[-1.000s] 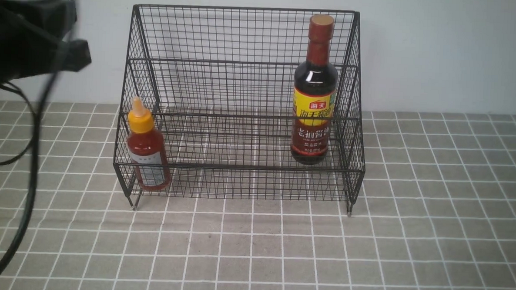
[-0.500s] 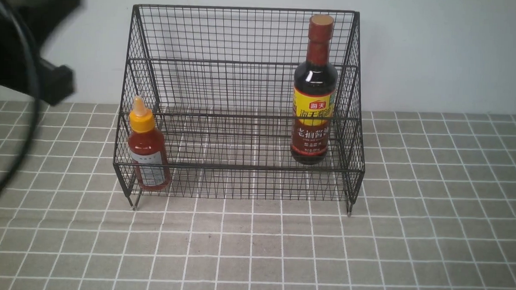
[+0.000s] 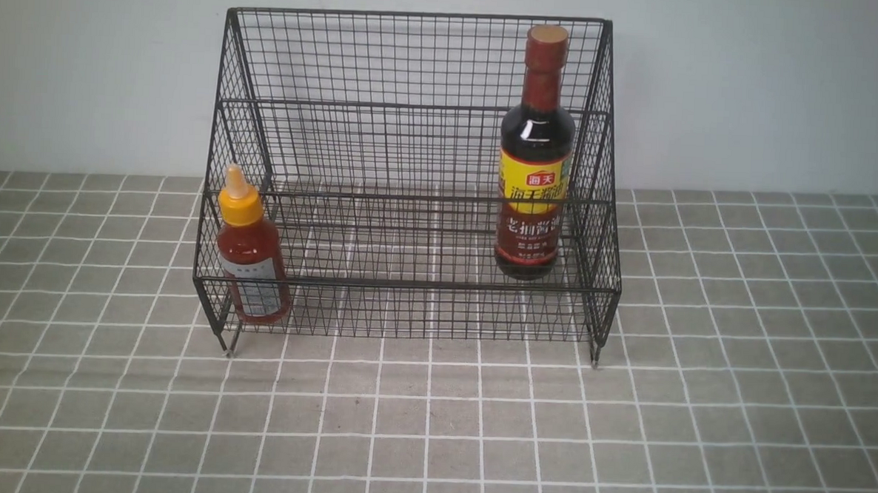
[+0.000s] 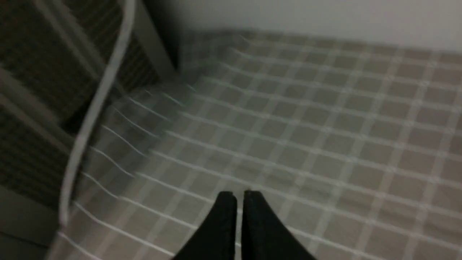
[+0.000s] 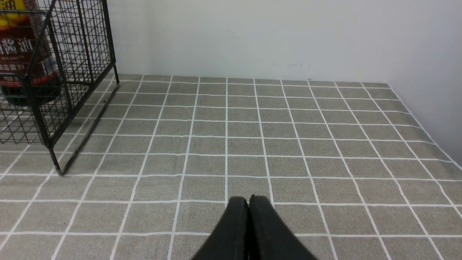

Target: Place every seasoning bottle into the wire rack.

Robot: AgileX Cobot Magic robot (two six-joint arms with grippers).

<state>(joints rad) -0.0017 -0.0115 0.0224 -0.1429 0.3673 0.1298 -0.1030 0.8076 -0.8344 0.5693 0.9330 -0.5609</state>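
The black wire rack (image 3: 408, 112) stands at the back middle of the tiled table. The tall dark soy-sauce bottle (image 3: 534, 154) stands upright inside it at the right. The small red-sauce squeeze bottle (image 3: 251, 257) stands upright in the lower tier at the left corner. Neither arm shows in the front view. My left gripper (image 4: 239, 195) is shut and empty over bare tiles; that view is blurred. My right gripper (image 5: 248, 199) is shut and empty over tiles, to the right of the rack (image 5: 57, 72) and the soy-sauce bottle (image 5: 21, 54).
A pale wall (image 3: 750, 90) runs behind the table. In the right wrist view a side wall (image 5: 433, 72) bounds the tiled surface. In the blurred left wrist view the table edge and a pale cable (image 4: 97, 108) show beside the tiles.
My left arm, which showed at the upper left of the front view with its cable, has moved out of that view. The bottles and the rack have not moved.
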